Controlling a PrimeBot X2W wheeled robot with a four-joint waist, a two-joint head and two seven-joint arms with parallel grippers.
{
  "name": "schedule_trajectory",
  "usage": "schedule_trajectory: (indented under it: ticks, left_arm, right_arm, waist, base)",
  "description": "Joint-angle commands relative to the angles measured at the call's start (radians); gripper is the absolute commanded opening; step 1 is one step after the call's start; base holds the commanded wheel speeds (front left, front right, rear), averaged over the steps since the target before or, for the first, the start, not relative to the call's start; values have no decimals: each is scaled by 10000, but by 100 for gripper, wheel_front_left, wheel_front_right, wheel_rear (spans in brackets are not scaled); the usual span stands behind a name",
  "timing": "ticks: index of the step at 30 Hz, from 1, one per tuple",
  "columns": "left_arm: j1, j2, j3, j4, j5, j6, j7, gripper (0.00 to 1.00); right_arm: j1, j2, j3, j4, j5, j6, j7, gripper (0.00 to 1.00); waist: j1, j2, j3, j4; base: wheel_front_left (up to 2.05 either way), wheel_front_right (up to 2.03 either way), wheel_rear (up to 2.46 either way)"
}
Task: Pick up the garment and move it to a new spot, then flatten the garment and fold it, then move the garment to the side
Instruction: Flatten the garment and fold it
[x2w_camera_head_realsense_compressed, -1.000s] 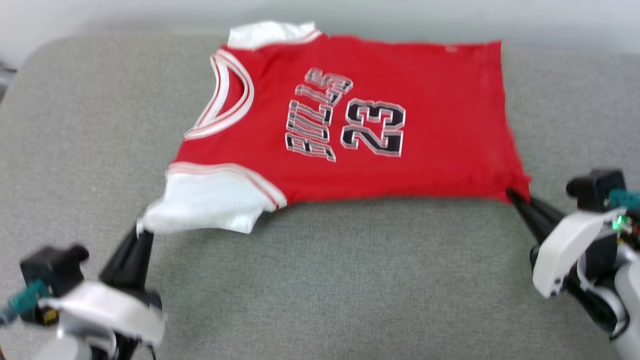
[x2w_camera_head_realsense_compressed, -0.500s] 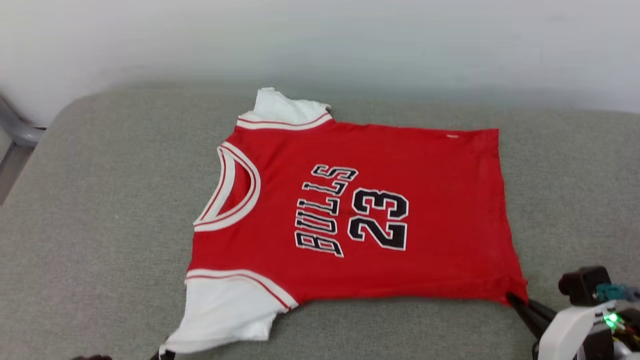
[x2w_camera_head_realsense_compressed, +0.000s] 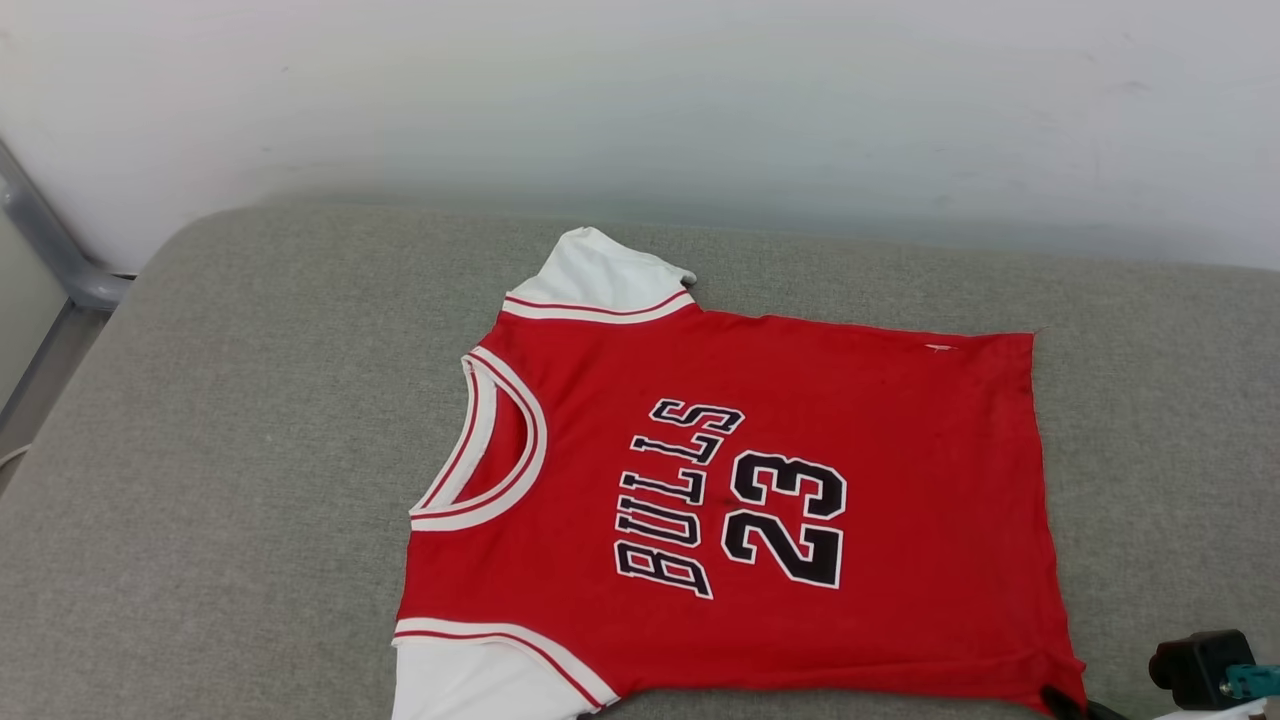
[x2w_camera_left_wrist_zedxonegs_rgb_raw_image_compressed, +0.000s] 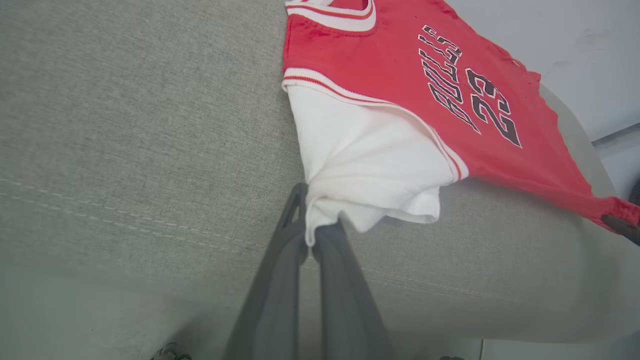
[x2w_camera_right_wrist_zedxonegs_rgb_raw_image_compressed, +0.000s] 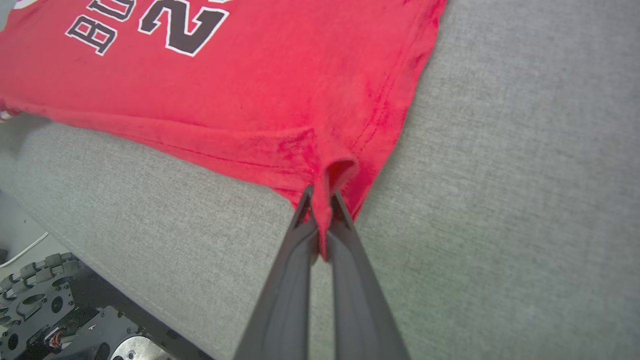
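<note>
The garment (x2w_camera_head_realsense_compressed: 760, 500), a red jersey with white sleeves and black lettering and number 23, lies spread front-up on a grey cushion, collar to the left. In the left wrist view my left gripper (x2w_camera_left_wrist_zedxonegs_rgb_raw_image_compressed: 312, 227) is shut on the edge of the garment's (x2w_camera_left_wrist_zedxonegs_rgb_raw_image_compressed: 400, 90) near white sleeve. In the right wrist view my right gripper (x2w_camera_right_wrist_zedxonegs_rgb_raw_image_compressed: 322, 205) is shut on the garment's (x2w_camera_right_wrist_zedxonegs_rgb_raw_image_compressed: 250, 85) near hem corner, the red cloth bunched between its fingers. In the head view the right gripper (x2w_camera_head_realsense_compressed: 1065, 703) shows at the bottom right edge, at that same hem corner.
The grey cushion (x2w_camera_head_realsense_compressed: 230, 420) ends at a pale wall (x2w_camera_head_realsense_compressed: 640, 100) behind. A metal frame (x2w_camera_head_realsense_compressed: 50, 250) stands at the far left. Below the cushion's front edge, the robot's wheeled base (x2w_camera_right_wrist_zedxonegs_rgb_raw_image_compressed: 45, 300) shows in the right wrist view.
The head camera has tilted up, so the whole picture has slid down and both grippers have dropped towards the bottom edge. The garment lies flatter, with both corners still held.
</note>
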Motion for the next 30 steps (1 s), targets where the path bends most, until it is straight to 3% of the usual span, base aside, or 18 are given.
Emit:
schedule_trajectory:
  ticks: [1,15,30]
  left_arm:
    - [-50,-32,17,-35,4,34,31,0]
    - [-2255,431,-25,135,1032,-284,406,0]
    - [-5857,672,-85,1346,1610,-1465,1418,0]
  right_arm:
    - [65,23,-30,-50,-32,-8,-27,0]
    - [-820,442,-152,-250,-36,-8,-87,0]
    - [-1811,561,-682,-360,-36,-8,-114,0]
  waist:
    - [1,0,11,11]
    - [1,0,297,-94]
    - [1,0,1550,-470]
  base:
    - [0,0,0]
    - [0,0,0]
    - [0,0,0]
